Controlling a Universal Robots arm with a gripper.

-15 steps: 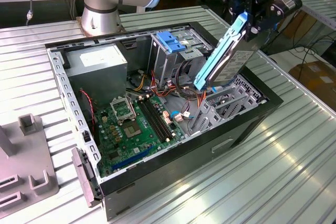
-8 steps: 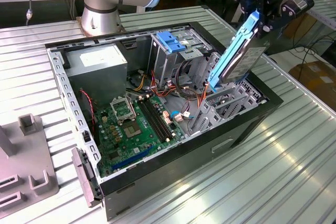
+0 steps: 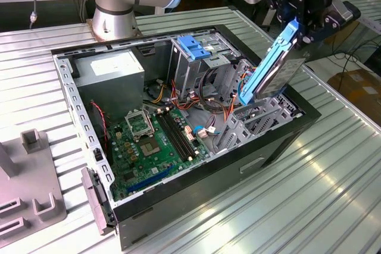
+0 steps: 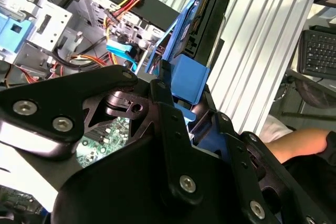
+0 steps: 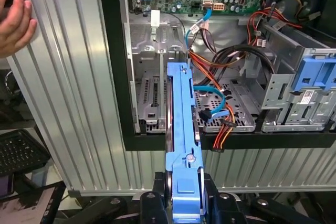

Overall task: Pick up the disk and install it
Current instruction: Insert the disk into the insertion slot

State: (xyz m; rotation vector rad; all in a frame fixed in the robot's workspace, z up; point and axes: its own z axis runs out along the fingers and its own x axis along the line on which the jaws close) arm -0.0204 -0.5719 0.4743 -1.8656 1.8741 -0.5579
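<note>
Holding the disk (image 3: 271,72) tilted, edge-on, over the open computer case (image 3: 286,141), with its lower end near the drive bay (image 3: 253,117) at the exterior view's right. Pinching the end of its blue rail (image 5: 181,129) between the jaws. Judging it stiff, fairly heavy and shock-sensitive. Favouring the rails for grip, not the label face.

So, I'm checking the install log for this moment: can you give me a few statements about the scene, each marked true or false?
1. The end effector is shut on the disk. True.
2. The disk lies flat in its bay. False: it is held tilted over the open computer case.
3. The computer case is closed. False: the motherboard shows inside.
4. A person's hand is in the first wrist view. True.
</note>
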